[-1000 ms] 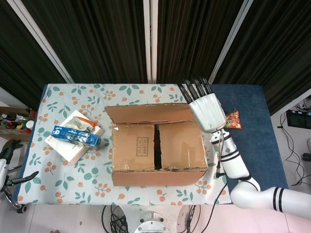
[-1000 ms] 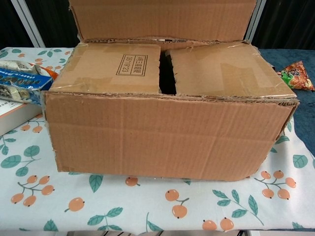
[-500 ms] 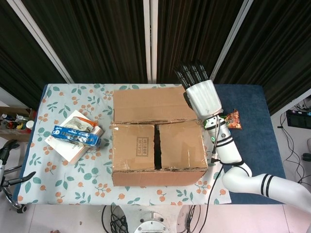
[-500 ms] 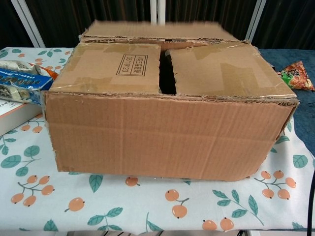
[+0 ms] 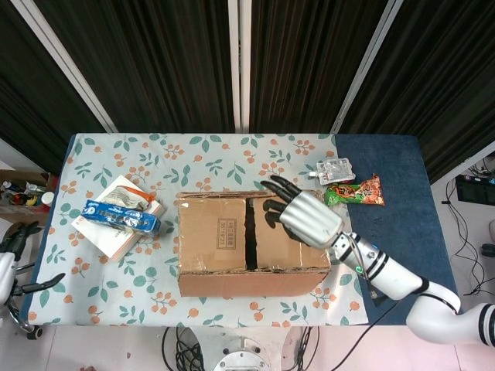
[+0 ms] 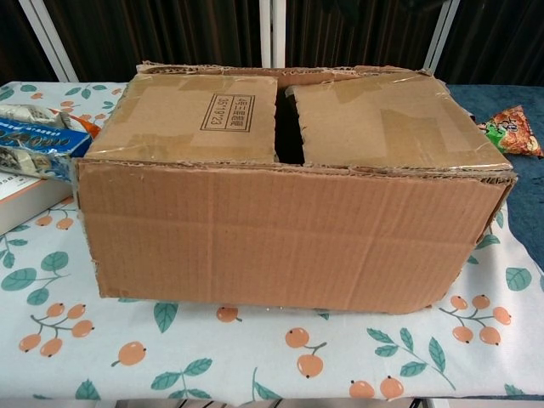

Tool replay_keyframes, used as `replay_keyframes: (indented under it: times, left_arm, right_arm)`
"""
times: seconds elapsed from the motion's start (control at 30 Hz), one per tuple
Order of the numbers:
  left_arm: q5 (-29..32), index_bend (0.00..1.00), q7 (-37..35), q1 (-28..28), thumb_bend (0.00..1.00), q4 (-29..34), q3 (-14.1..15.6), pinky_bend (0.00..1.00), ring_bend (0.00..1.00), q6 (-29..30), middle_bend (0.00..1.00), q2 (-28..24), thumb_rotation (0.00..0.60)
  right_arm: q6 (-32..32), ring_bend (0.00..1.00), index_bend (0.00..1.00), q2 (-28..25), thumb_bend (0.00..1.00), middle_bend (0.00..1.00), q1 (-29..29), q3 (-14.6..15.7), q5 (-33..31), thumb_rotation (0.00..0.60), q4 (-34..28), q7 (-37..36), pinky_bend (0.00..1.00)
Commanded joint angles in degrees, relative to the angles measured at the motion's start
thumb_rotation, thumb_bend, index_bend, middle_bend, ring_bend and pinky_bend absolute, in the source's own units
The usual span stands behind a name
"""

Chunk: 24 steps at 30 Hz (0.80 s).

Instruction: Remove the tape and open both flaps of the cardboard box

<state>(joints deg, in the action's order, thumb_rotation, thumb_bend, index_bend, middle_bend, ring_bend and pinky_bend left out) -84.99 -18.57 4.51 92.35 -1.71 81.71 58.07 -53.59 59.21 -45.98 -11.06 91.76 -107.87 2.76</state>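
While the cardboard box (image 5: 251,246) sits in the middle of the counter (image 5: 193,158) with its two inner flaps lying flat and a dark gap between them, the right hand (image 5: 303,216) hovers over the right inner flap (image 5: 288,232), fingers partly curled and grasping nothing. Whether it actually touches the cardboard cannot be told from above, and the chest view does not show the hand at all. Clear tape (image 6: 399,85) shows as glossy strips along the flap edges. The left hand (image 5: 14,241) hangs off the counter's left edge, its fingers wide open. The step in hand looks like opening a flap, and no flap stands raised now. The next move probably calls for getting fingertips under the flap's edge at the gap and lifting outward. A snack packet (image 5: 354,193) and a book (image 5: 116,218) lie aside.
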Motion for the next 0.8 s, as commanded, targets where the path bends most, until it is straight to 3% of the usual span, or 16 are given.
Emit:
replay_keyframes:
  times: [0.03, 0.43, 0.63, 0.8]
  left_arm:
    - [-1.67, 0.07, -0.92, 0.3, 0.02, -1.32, 0.29, 0.21, 0.13, 0.56, 0.16, 0.31, 0.441]
    - [-4.42, 0.1, 7.01, 0.54, 0.09, -6.74, 0.58, 0.21, 0.13, 3.01, 0.15, 2.47, 0.439]
    - [-3.99, 0.1, 8.5, 0.45, 0.09, -7.25, 0.75, 0.21, 0.13, 2.89, 0.16, 2.77, 0.439]
    - [-3.44, 0.1, 8.24, 0.36, 0.09, -7.39, 0.83, 0.21, 0.13, 2.64, 0.15, 2.85, 0.441]
  right_arm:
    - [-0.3, 0.0, 0.54, 0.58, 1.0, 0.34, 0.85, 2.4, 2.77, 0.6, 0.06, -1.82, 0.0]
    - [-1.11, 0.0, 0.53, 5.8, 1.0, 0.33, 0.99, 5.44, 5.14, 0.6, 6.14, -2.89, 0.0]
    - [-0.41, 0.0, 0.44, 8.55, 1.0, 0.32, -0.11, 6.2, 5.99, 0.6, 9.26, -3.7, 0.0]
    - [0.16, 0.0, 0.43, 10.86, 1.0, 0.3, -1.4, 6.26, 6.54, 0.6, 11.4, -3.58, 0.0]
